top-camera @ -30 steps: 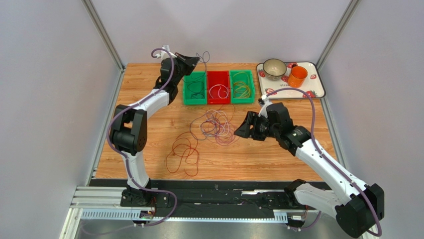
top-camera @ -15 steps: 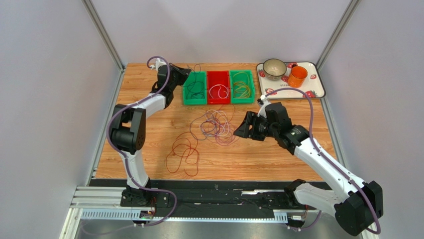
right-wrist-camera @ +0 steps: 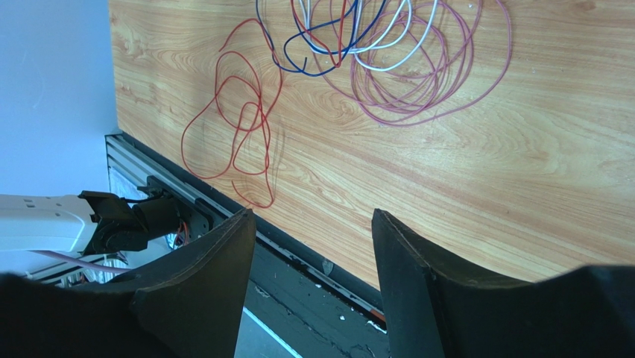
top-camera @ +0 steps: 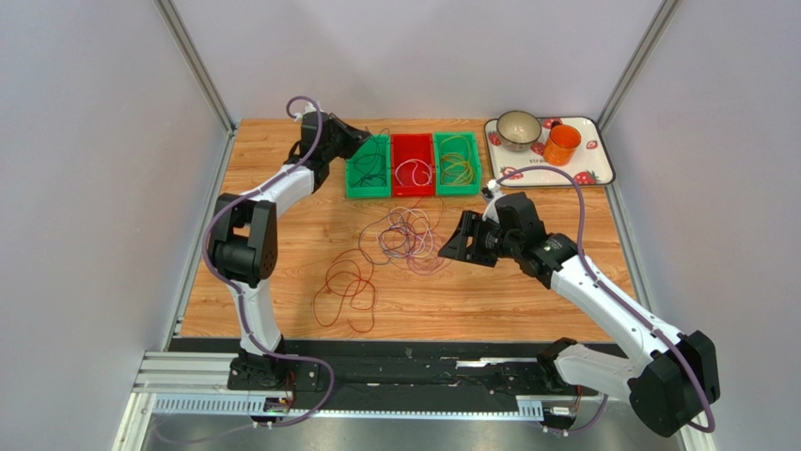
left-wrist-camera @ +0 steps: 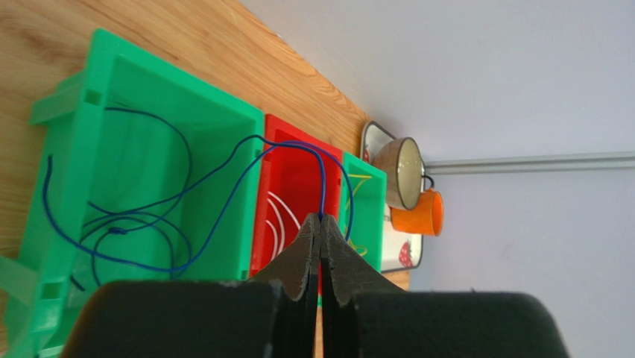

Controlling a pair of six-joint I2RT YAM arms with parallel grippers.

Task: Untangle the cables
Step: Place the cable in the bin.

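Note:
My left gripper (left-wrist-camera: 321, 218) is shut on a thin blue cable (left-wrist-camera: 321, 190), which trails down into the left green bin (left-wrist-camera: 74, 186) and joins other blue loops there. In the top view this gripper (top-camera: 362, 141) hangs at that bin's (top-camera: 351, 178) back left corner. A tangle of purple, white, blue and red cables (top-camera: 409, 235) lies mid-table, and a red loop (top-camera: 346, 287) sprawls to its front left. My right gripper (top-camera: 454, 246) hovers open just right of the tangle (right-wrist-camera: 395, 67). Nothing is between its fingers.
A red bin (top-camera: 412, 141) with white cables and a right green bin (top-camera: 478, 164) with yellow-green cables stand beside the left bin. A tray (top-camera: 597, 164) at the back right carries a bowl (top-camera: 518, 128) and an orange cup (top-camera: 562, 144). The table's front rail (right-wrist-camera: 298, 261) lies in front of my right gripper.
My left gripper has come down with the blue cable, from above the bins' back edge to the left bin's corner. My right gripper has edged slightly left.

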